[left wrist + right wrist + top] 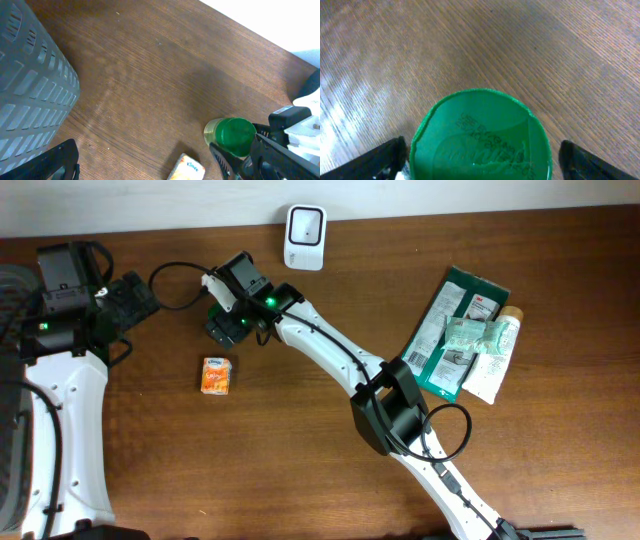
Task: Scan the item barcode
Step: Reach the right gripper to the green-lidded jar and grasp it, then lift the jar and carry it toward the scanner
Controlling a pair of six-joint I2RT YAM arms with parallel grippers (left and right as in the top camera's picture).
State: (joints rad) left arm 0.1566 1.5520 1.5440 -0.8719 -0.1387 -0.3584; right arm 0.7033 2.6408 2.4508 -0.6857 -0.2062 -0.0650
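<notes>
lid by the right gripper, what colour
The lid is green, clearest in the right wrist view.

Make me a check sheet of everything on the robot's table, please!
Surface: brown wooden table, no spills seen.
Job's things: white scanner at the far edge; green-lidded jar standing upright.
Clutter: small orange packet; heap of packets on the right.
Grippers: left gripper open, empty; right gripper open, one finger on each side of the jar's lid.
Cables: black cable loops along the arms.
Surroundings: grey slotted basket on the left.
</notes>
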